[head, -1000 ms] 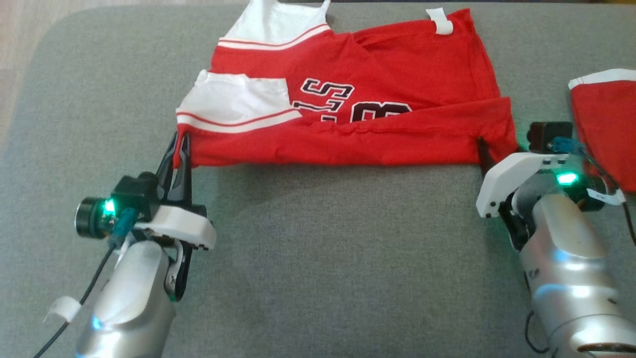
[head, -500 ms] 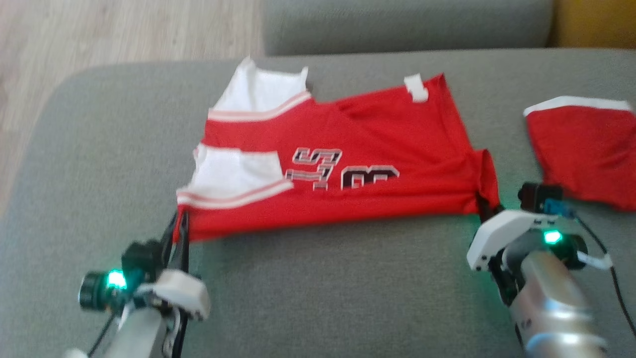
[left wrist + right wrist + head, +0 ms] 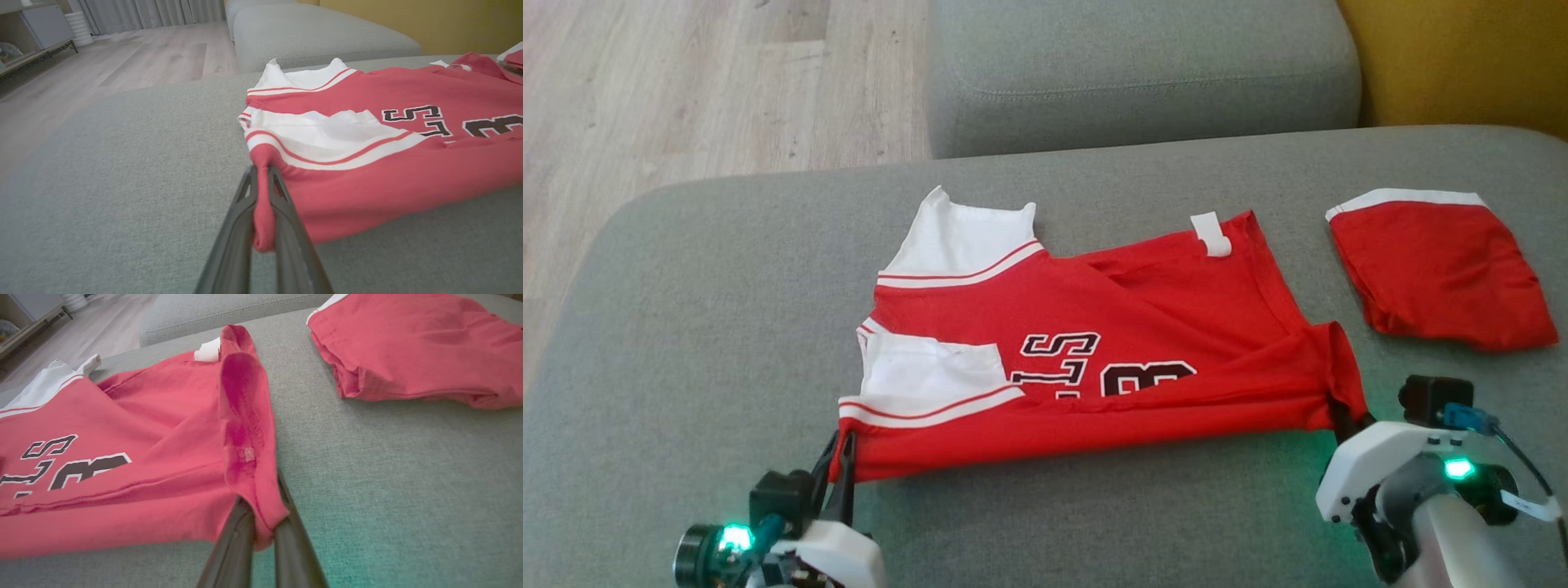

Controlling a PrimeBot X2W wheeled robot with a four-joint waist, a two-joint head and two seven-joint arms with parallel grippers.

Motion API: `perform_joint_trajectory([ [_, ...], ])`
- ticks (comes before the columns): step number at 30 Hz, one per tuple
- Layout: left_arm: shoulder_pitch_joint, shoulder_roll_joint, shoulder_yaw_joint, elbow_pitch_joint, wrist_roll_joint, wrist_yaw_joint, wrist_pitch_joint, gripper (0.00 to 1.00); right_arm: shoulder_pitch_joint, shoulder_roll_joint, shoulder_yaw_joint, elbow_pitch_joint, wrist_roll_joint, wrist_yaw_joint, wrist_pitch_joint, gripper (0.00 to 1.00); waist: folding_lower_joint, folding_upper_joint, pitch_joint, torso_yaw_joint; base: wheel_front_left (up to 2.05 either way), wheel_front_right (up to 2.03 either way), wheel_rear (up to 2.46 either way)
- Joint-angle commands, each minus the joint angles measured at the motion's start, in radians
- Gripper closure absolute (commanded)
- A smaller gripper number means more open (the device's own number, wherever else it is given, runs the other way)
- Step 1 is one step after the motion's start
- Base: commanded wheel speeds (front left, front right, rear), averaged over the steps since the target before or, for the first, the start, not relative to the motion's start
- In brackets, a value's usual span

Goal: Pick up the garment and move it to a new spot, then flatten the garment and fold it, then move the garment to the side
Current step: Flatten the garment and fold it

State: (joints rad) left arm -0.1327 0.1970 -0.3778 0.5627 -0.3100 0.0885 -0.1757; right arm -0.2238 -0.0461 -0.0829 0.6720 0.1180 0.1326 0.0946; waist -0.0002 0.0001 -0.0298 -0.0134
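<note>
A red jersey, the garment [image 3: 1111, 343], with white sleeves and black lettering lies folded lengthwise on the grey couch seat [image 3: 1094, 523]. My left gripper [image 3: 840, 457] is shut on its near left corner, just below the white sleeve. In the left wrist view the garment [image 3: 367, 163] has its red hem pinched between the two dark fingers of the left gripper [image 3: 262, 171]. My right gripper [image 3: 1343, 420] is shut on the near right corner. There the garment [image 3: 163, 428] bunches up and drapes over the fingertips of the right gripper [image 3: 261, 510].
A second red cloth piece with a white band [image 3: 1437, 273] [image 3: 416, 351] lies folded to the right, close to my right arm. A grey cushion block [image 3: 1143, 73] stands behind the seat. The wooden floor [image 3: 686, 90] drops off at the far left. A yellow wall [image 3: 1462, 57] stands at the back right.
My right gripper has shut on the garment's near right corner, which now bunches up. The head camera has tilted, so the whole scene sits lower. The left grip is unchanged.
</note>
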Motion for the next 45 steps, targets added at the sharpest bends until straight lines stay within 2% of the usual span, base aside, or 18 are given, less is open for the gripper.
perform_joint_trajectory([
  [1,-0.026,0.03,0.031,-0.037,-0.012,0.007,0.003,1.0,-0.014,-0.004,0.022,-0.079,0.015,-0.002,0.015,1.0,0.0002,-0.0001,0.004,-0.001,0.0,0.0,0.0],
  [5,-0.026,0.03,0.021,-0.055,-0.015,0.005,0.016,1.0,0.04,-0.004,0.031,-0.186,0.041,-0.002,0.055,1.0,0.0002,-0.0001,0.014,-0.001,0.0,0.0,0.0],
  [6,-0.028,0.03,0.02,-0.057,-0.015,0.005,0.018,0.86,0.05,-0.004,0.028,-0.21,0.039,-0.002,0.057,0.14,0.0002,-0.0001,0.017,-0.001,0.0,0.0,0.0],
  [7,-0.03,0.03,0.02,-0.059,-0.016,0.006,0.02,0.77,0.057,-0.004,0.025,-0.231,0.044,-0.002,0.056,0.0,0.0002,-0.0001,0.02,-0.002,0.0,0.0,0.0],
  [8,-0.033,0.03,0.02,-0.06,-0.017,0.007,0.021,0.19,0.063,-0.004,0.025,-0.251,0.049,-0.002,0.051,0.0,0.0002,-0.0001,0.024,-0.003,0.0,0.0,0.0],
  [9,-0.036,0.03,0.02,-0.062,-0.018,0.008,0.02,0.0,0.068,-0.004,0.028,-0.271,0.051,-0.002,0.043,0.0,0.0002,-0.0001,0.027,-0.004,0.0,0.0,0.0],
  [11,-0.05,0.029,0.027,-0.073,-0.023,0.014,0.01,0.0,0.073,-0.004,0.034,-0.326,0.068,-0.002,-0.011,0.0,0.0002,-0.0001,0.043,-0.008,0.0,0.0,0.0],
  [17,-0.095,0.029,0.055,-0.132,-0.037,0.018,-0.036,0.0,0.057,-0.004,0.07,-0.387,0.048,-0.002,-0.116,0.0,0.0002,-0.0001,0.083,-0.021,0.0,0.0,0.0],
  [22,-0.175,0.052,0.075,-0.22,-0.036,-0.011,-0.064,0.0,0.025,-0.004,0.108,-0.415,0.056,-0.002,-0.206,0.0,0.0002,-0.0001,0.136,-0.045,0.0,0.0,0.0],
  [26,-0.278,0.097,0.082,-0.245,-0.025,-0.047,-0.054,0.0,0.003,-0.004,0.148,-0.427,0.081,-0.002,-0.256,0.0,0.0002,-0.0001,0.198,-0.077,0.0,0.0,0.0],
  [30,-0.42,0.154,0.078,-0.217,-0.029,-0.118,0.016,0.0,-0.024,-0.004,0.168,-0.432,0.09,-0.002,-0.285,0.0,0.0002,-0.0001,0.268,-0.114,0.0,0.0,0.0],
  [35,-0.604,0.239,0.044,-0.088,-0.046,-0.196,0.182,0.0,-0.066,-0.004,0.181,-0.436,0.102,-0.002,-0.31,0.0,0.0002,-0.0001,0.356,-0.162,0.0,0.0,0.0],
  [39,-0.719,0.288,0.0,0.032,-0.091,-0.216,0.303,0.0,-0.094,-0.004,0.194,-0.438,0.116,-0.002,-0.325,0.0,0.0002,-0.0001,0.416,-0.196,0.0,0.0,0.0],
  [45,-0.823,0.352,-0.1,0.127,-0.19,-0.219,0.372,0.0,-0.123,-0.004,0.235,-0.436,0.144,-0.002,-0.342,0.0,0.0002,-0.0001,0.483,-0.242,0.0,0.0,0.0],
])
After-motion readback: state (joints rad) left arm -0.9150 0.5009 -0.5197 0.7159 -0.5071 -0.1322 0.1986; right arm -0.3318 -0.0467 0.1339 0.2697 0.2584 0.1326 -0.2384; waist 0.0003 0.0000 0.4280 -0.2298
